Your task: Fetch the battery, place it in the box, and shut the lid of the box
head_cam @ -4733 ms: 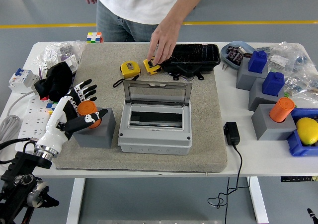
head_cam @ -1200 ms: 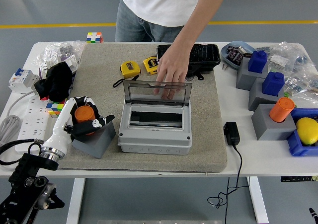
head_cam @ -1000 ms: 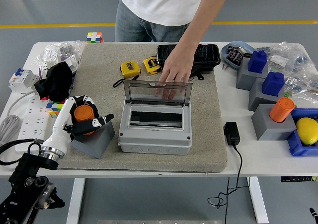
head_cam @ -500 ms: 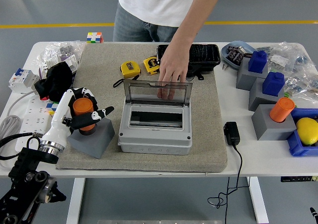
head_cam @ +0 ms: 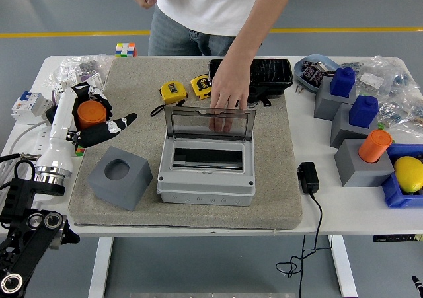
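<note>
Beige mat [head_cam: 277, 172] on white table [head_cam: 330, 205]

- The mat [head_cam: 132, 93] looks like coarse, matt grey felt cloth.
- The box [head_cam: 205, 174] is matt grey plastic; its lid [head_cam: 209, 122] is clear, smoky, glossy plastic.
- The battery [head_cam: 90, 113] is smooth orange plastic.
- The holder block [head_cam: 121, 178] is matt grey.
- The left hand [head_cam: 89, 123] has glossy white and black shells.
- The desk [head_cam: 317, 212] is smooth white.
</note>
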You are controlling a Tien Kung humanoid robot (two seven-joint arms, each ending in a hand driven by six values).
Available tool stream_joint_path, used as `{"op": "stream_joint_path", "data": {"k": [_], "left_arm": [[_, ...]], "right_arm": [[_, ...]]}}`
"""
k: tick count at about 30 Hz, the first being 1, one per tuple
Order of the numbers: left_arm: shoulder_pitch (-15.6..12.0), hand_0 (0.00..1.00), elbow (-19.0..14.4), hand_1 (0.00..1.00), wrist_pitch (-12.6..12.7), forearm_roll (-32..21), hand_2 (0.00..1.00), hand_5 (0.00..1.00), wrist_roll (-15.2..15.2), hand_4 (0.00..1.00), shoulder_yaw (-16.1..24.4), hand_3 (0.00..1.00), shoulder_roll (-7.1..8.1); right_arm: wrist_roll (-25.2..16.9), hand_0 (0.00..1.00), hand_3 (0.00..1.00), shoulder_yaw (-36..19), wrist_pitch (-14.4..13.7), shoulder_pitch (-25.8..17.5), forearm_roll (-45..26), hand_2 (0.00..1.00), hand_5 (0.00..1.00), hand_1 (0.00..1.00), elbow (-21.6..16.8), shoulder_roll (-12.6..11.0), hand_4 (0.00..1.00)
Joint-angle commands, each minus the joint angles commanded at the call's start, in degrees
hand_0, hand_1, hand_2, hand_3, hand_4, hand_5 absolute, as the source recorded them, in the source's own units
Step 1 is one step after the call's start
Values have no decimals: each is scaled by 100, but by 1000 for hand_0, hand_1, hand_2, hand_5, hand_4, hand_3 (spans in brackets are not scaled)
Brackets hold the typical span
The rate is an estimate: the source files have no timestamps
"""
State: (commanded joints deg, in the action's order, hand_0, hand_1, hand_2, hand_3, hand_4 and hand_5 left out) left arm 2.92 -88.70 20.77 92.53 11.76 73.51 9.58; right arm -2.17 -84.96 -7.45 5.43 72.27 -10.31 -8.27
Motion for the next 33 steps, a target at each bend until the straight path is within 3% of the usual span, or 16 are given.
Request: {"op": "stream_joint_path", "data": {"k": [5,6,9,13,17,23,33], "left_arm": [[229,54,-287,2,205,938,22,324,-292,998,-352,22,273],[300,53,-355,2,229,1153,19,384,-392,998,-460,17,331],[501,53,-467,2,264,1815,19,384,-615,998,-762,17,448],[841,53,-469,2,240,2712,19,393,-839,998,-1247,15,552],[1146,53,-379,2,199,3281,19,393,-972,998,-1758,15,598],[1553,53,-146,2,114,3747,23,395,-1129,998,-2605,13,562],[1951,53,197,2,228,3747,14,387,-1251,995,-3162,7,271]], "right_arm": [[8,835,837,-34,-5,0,31,807,998,842,0,-13,998],[11,835,837,-41,-6,2,37,807,998,843,0,-16,998],[12,835,837,-42,-8,12,40,807,998,843,0,-26,998],[13,835,837,-59,-9,28,48,807,998,843,0,-37,998],[11,835,837,-71,-11,38,51,807,998,843,0,-47,998],[26,835,838,-110,-15,45,87,807,998,843,0,-59,998],[48,835,837,-190,-21,67,159,807,998,843,0,-75,998]]}}
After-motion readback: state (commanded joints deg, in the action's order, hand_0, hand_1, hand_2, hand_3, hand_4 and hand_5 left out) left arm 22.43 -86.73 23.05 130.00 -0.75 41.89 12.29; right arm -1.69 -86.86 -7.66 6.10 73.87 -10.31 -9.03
